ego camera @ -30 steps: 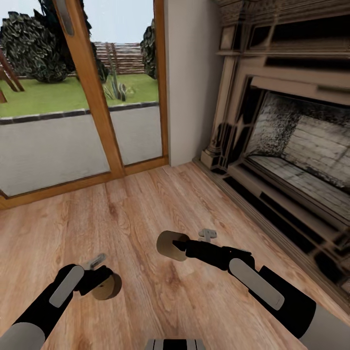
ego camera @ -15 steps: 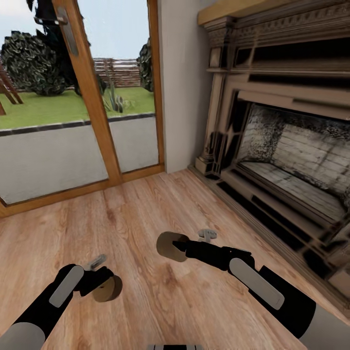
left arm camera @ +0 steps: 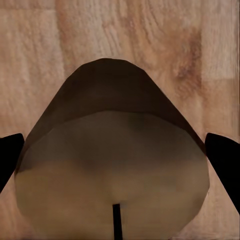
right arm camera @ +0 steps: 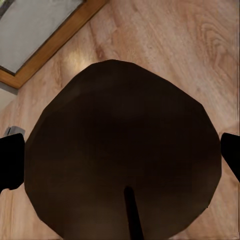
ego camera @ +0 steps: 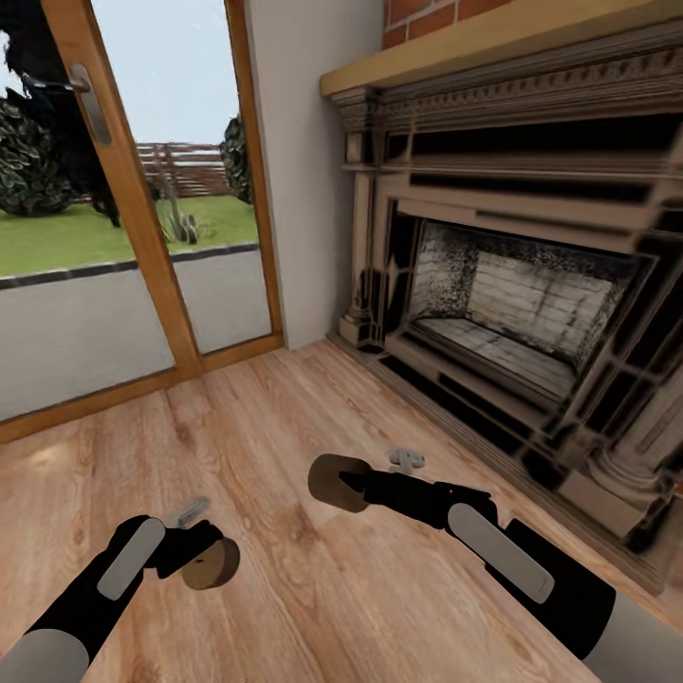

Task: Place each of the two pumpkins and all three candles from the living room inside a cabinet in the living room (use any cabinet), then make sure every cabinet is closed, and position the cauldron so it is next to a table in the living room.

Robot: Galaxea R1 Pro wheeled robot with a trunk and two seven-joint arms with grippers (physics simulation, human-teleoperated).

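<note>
Rightward the head camera has swung, bringing more fireplace (ego camera: 531, 313) into view — both arms hold as before. Left gripper (ego camera: 194, 555) clenches one candle (ego camera: 211, 563), right gripper (ego camera: 356, 486) another candle (ego camera: 334, 482). Keep both grips firm and level — no cabinet in sight yet.

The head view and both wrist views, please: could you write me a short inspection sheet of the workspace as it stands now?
Surface: bare wooden floor; no table seen.
Job's things: one candle in the left gripper, another candle in the right gripper; each wick faces its wrist camera.
Clutter: nothing seen.
Grippers: left shut on its candle, right shut on its candle; both held above the floor.
Cables: nothing seen.
Surroundings: ornate fireplace ahead on the right, glass door with wooden frame on the left, garden beyond.
</note>
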